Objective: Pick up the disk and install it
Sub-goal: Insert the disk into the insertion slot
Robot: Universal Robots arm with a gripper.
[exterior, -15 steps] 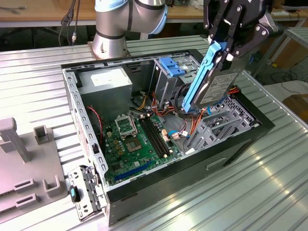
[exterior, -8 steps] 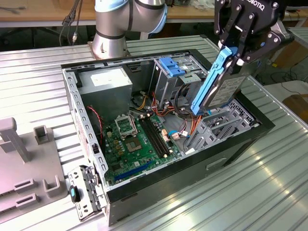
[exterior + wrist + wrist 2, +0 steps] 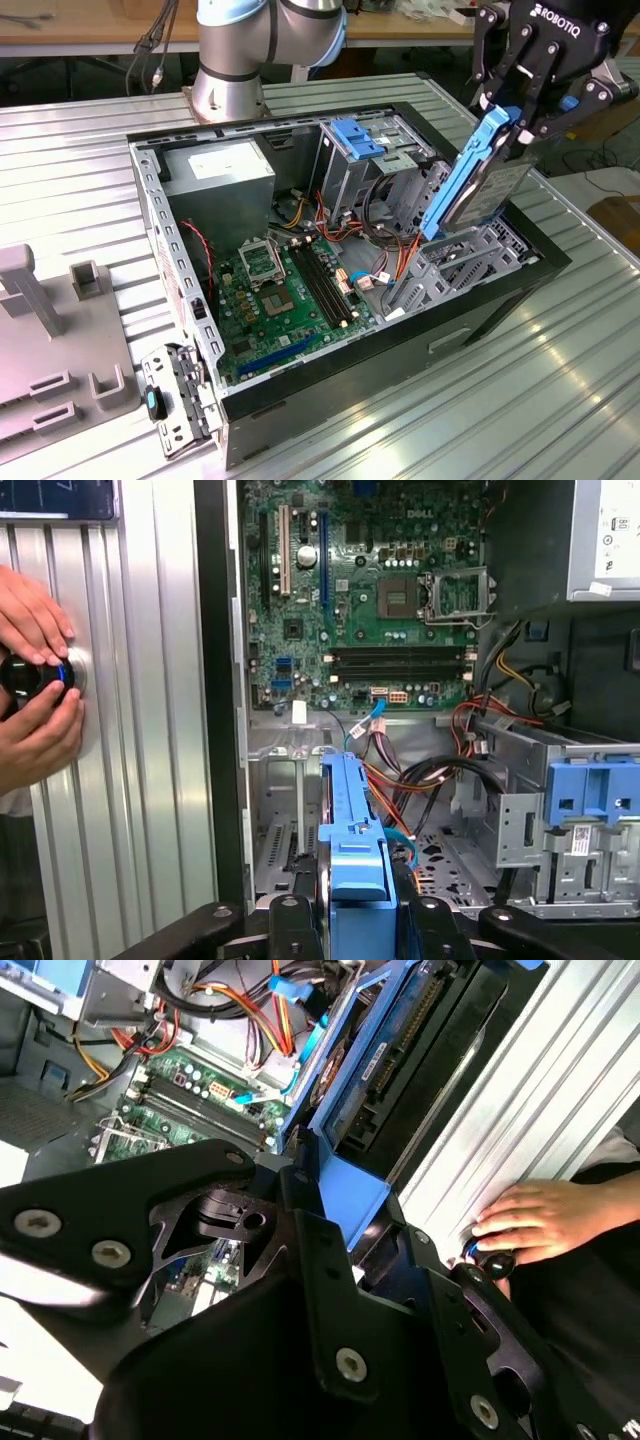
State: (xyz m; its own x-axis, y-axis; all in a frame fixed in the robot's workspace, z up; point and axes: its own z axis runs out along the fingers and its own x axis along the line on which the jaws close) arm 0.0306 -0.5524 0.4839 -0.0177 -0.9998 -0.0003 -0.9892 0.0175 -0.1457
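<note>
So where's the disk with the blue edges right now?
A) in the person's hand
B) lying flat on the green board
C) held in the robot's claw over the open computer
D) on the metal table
C: the gripper is clamped on the blue end of the disk, holding it tilted over the open computer case.

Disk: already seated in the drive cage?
No, in the exterior view the gripper holds the disk tilted over the open case.
</note>
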